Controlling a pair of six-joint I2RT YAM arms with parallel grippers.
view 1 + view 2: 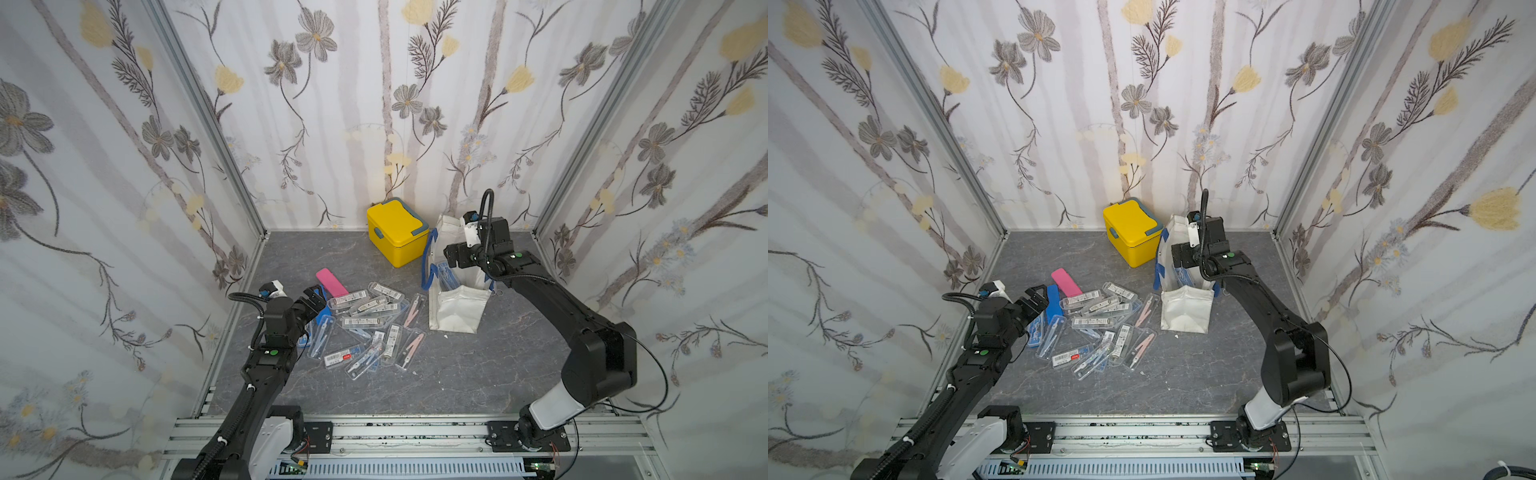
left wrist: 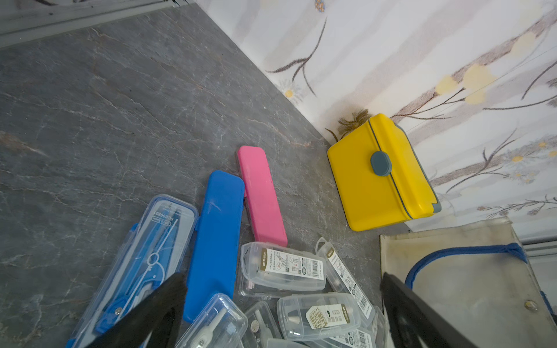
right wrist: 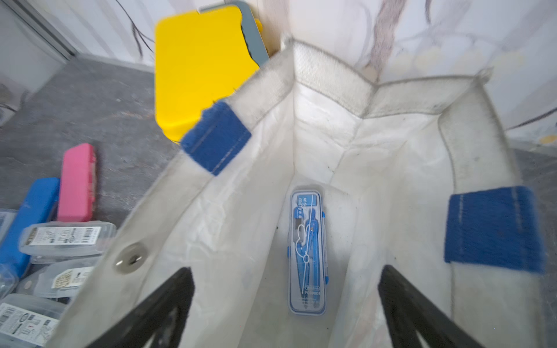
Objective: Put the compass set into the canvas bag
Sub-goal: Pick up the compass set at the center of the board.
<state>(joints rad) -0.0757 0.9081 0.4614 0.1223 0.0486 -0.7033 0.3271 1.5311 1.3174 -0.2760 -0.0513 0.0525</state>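
Inside canvas bag [image 3: 331, 99], compass set [image 3: 306, 250] lying flat, below wide-open, empty right gripper [image 3: 286, 271]

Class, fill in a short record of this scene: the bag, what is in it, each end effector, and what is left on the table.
Canvas bag: upright, mouth open, beside the yellow lidded box
In the bag: one blue compass set in a clear case, lying on the bottom
Right end effector: open, above the bag's mouth, holding nothing
Left end effector: open, over the pile, holding nothing
On the table: pile of clear compass cases, blue case, pink case
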